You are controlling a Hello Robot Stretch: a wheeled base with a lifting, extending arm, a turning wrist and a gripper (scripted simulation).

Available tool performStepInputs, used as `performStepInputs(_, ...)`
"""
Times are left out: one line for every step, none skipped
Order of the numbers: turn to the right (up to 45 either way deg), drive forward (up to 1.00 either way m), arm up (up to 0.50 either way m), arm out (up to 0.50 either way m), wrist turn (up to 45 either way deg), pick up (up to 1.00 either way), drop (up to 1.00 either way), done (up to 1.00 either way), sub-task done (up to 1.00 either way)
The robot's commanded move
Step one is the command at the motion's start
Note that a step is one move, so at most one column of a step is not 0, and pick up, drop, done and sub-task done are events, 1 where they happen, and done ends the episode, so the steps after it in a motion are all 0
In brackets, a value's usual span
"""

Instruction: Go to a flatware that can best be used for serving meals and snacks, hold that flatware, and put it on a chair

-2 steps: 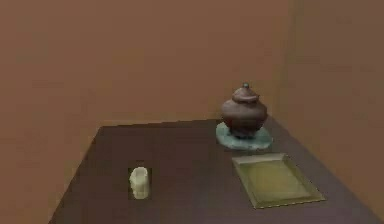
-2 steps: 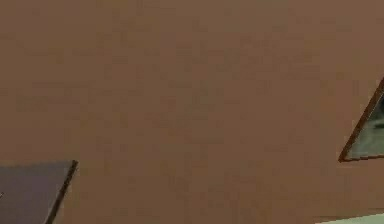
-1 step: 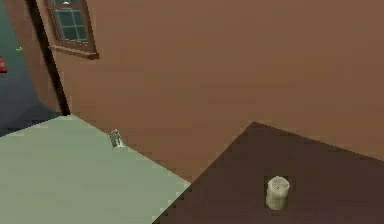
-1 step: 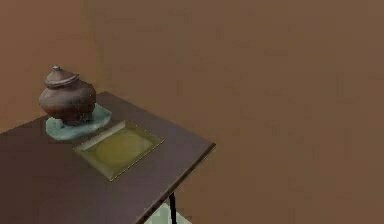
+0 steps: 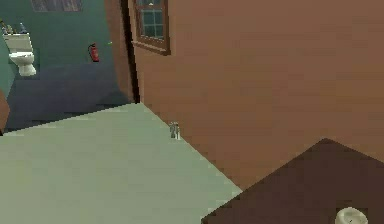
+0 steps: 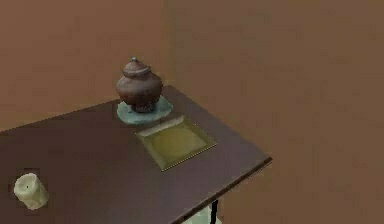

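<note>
A dark brown table [image 6: 90,160] stands against a brown wall in the arm side view. On it lies a flat square olive-green tray or plate [image 6: 176,141] with a raised rim, near the table's right end. Just behind it a brown lidded pot [image 6: 138,86] sits on a teal round plate [image 6: 132,115]. A small pale round object [image 6: 30,190] rests at the table's left part. In the forward view the same table's corner [image 5: 300,190] fills the lower right, with the pale round object [image 5: 350,216] at the bottom edge.
A pale green floor [image 5: 100,160] runs ahead to a brown wall [image 5: 270,70] with a window [image 5: 152,22]. A doorway at the forward view's left opens onto a teal room with a white toilet [image 5: 22,50] and a red fire extinguisher [image 5: 95,52]. A small object [image 5: 174,130] stands by the wall.
</note>
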Motion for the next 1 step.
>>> performStepInputs(0.0, 0.0, 0.5, 0.0, 0.0, 0.0, 0.0, 0.0, 0.0)
